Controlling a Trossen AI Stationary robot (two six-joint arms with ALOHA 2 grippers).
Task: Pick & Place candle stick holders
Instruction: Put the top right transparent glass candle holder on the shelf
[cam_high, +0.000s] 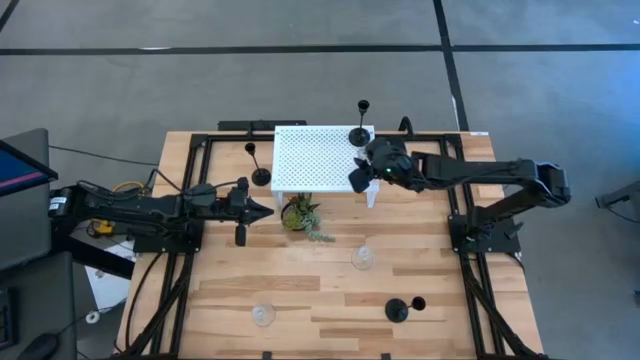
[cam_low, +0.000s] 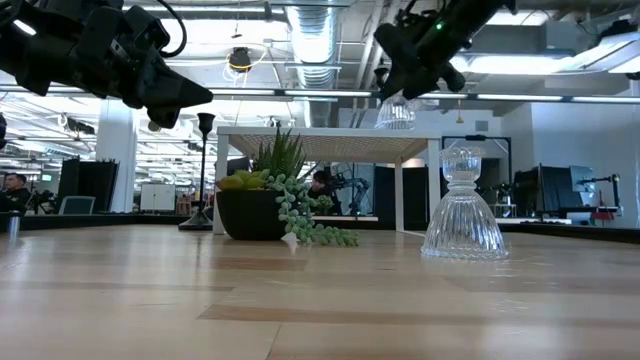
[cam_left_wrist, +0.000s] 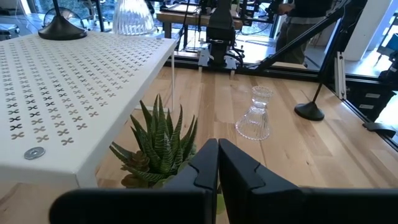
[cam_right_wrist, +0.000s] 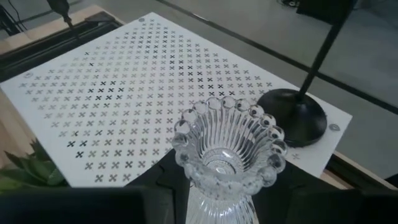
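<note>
One glass holder (cam_right_wrist: 227, 155): clamped upright in the right gripper (cam_right_wrist: 217, 186), cup up, long axis vertical, above the white stand (cam_right_wrist: 143, 87).
Black holder (cam_right_wrist: 298, 112): upright on the stand, just beyond that gripper.
Left gripper (cam_left_wrist: 217, 168): fingers together, pointing towards the plant (cam_left_wrist: 158, 143).
Writing: no readable lettering.

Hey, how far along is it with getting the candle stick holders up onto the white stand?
One black holder already stands on the white stand. The right gripper is shut on a glass holder above the stand's edge. Left on the table: a black holder beside the stand, another black one, and two glass holders. The left gripper waits, shut.
</note>
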